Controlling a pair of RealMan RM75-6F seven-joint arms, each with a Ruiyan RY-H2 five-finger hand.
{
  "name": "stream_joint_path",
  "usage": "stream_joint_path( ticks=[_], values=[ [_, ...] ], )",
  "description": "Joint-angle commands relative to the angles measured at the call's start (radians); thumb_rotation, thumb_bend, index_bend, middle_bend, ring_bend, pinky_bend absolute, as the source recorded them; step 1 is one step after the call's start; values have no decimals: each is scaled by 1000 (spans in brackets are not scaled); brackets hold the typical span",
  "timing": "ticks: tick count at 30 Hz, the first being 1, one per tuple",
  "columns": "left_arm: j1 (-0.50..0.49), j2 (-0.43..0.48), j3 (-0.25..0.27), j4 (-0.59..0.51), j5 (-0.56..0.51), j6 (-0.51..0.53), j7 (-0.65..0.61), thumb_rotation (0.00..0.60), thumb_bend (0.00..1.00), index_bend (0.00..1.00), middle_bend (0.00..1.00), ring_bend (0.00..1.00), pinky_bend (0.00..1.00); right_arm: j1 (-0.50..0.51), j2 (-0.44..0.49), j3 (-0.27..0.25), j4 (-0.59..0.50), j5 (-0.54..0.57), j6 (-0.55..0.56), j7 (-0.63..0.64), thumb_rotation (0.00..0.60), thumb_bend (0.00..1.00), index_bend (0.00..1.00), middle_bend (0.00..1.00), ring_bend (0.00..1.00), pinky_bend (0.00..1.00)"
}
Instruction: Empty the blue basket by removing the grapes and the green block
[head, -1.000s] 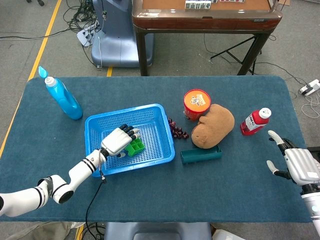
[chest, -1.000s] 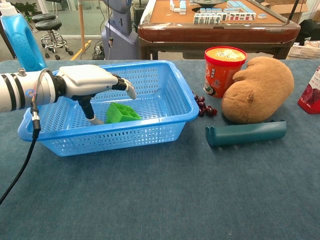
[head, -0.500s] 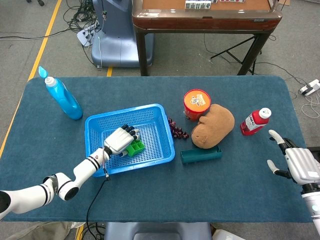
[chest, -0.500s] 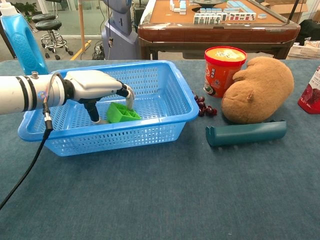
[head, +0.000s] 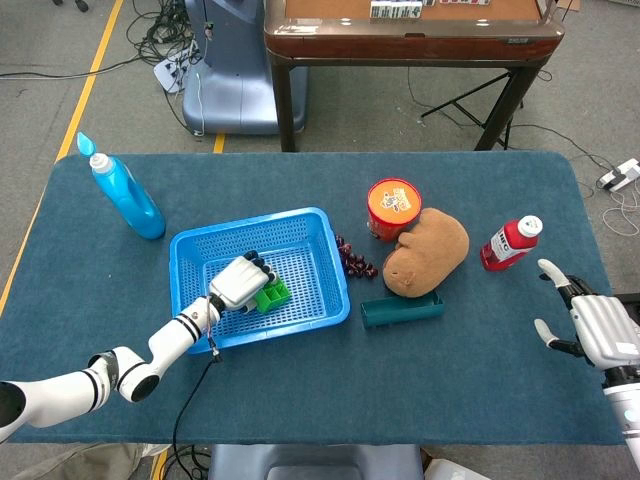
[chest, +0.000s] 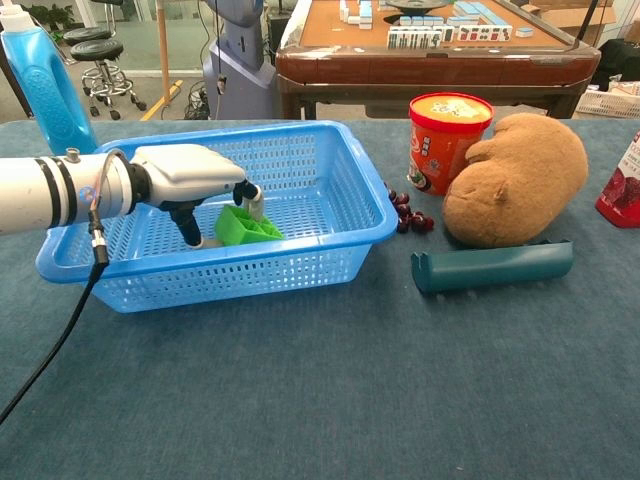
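The blue basket (head: 325, 232) (chest: 360, 175) stands left of the table's middle. A green block (head: 271, 295) (chest: 247, 226) lies on its floor. My left hand (head: 238, 282) (chest: 190, 176) reaches into the basket from the left and curls its fingers (chest: 250, 195) over the block's top, with the thumb (chest: 190, 232) down at its left side; it grips the block, which still rests on the basket floor. Dark grapes (head: 355, 262) (chest: 408, 212) lie on the cloth just right of the basket. My right hand (head: 595, 330) hovers open at the table's right edge, holding nothing.
An orange-lidded red cup (head: 393, 205) (chest: 448, 138), a brown plush toy (head: 428, 250) (chest: 515, 178) and a dark green trough (head: 402, 310) (chest: 490, 266) sit right of the grapes. A red bottle (head: 511, 242) is further right, a blue bottle (head: 125, 195) far left.
My left hand has slid deeper into the basket and its fingers have curled down from spread onto the green block. The right hand has stayed put.
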Motion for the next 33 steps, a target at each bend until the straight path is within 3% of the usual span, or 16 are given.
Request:
stream_joint_path(
  ticks=[1, 8, 19, 33],
  values=[
    [6, 1, -1, 1, 8, 14, -19, 600, 464, 575, 422, 336, 169, -1, 0, 1, 0, 0, 1, 1, 600, 320, 77, 229, 206, 466],
    [33, 61, -10, -43, 34, 73, -76, 600, 464, 580, 445, 362, 181, -3, 1, 3, -1, -1, 7, 3, 600, 320, 77, 229, 206, 466],
    [137, 216, -35, -148, 60, 248, -200, 600, 462, 561, 446, 359, 182, -3, 1, 4, 0, -13, 10, 11, 600, 320, 77, 229, 206, 466],
    [285, 350, -5, -159, 16, 338, -255, 600, 459, 532, 446, 346, 182, -6, 0, 0, 12, -29, 14, 35, 600, 320, 77, 229, 206, 466]
  ],
)
